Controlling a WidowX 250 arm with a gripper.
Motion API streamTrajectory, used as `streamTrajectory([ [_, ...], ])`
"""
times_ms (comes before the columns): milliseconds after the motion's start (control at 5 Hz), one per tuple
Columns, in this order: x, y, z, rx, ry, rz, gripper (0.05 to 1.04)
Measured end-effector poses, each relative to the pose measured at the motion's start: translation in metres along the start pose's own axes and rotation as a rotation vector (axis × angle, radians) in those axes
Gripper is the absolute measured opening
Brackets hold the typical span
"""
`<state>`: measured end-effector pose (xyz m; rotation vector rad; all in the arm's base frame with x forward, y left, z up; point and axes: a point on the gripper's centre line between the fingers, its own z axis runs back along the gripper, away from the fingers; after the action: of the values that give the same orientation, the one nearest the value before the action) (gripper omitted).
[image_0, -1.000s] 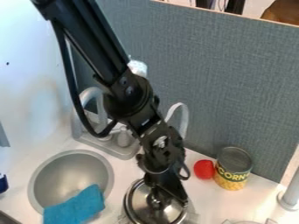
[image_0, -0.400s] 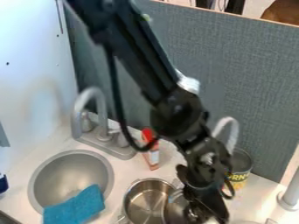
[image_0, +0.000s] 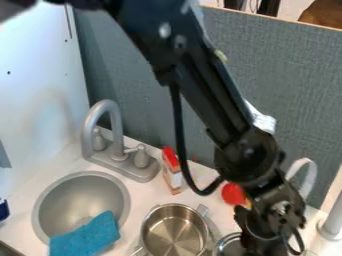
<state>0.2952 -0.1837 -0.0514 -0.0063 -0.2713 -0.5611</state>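
The metal lid (image_0: 230, 245) had moved off the pot (image_0: 175, 234) and away from the sink's rim (image_0: 44, 196), travelling with the gripper (image_0: 267, 247). The jaws appeared closed on the lid, judging by that shared motion. The pot stood open on the countertop (image_0: 137, 193), between the sink and the lid. Uncovering it seemed done; putting the lid down, farther from the sink, seemed to remain.
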Motion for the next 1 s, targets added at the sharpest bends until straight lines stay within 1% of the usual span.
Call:
streamTrajectory([
  [200,0.007,-0.015,-0.005,-0.030,-0.009,-0.070,0.308],
  [600,0.020,-0.038,-0.027,-0.046,0.007,-0.177,0.307],
  [800,0.025,-0.045,-0.032,-0.090,-0.005,-0.274,0.307],
  [1000,0.031,-0.049,-0.034,-0.111,-0.009,-0.325,0.367],
])
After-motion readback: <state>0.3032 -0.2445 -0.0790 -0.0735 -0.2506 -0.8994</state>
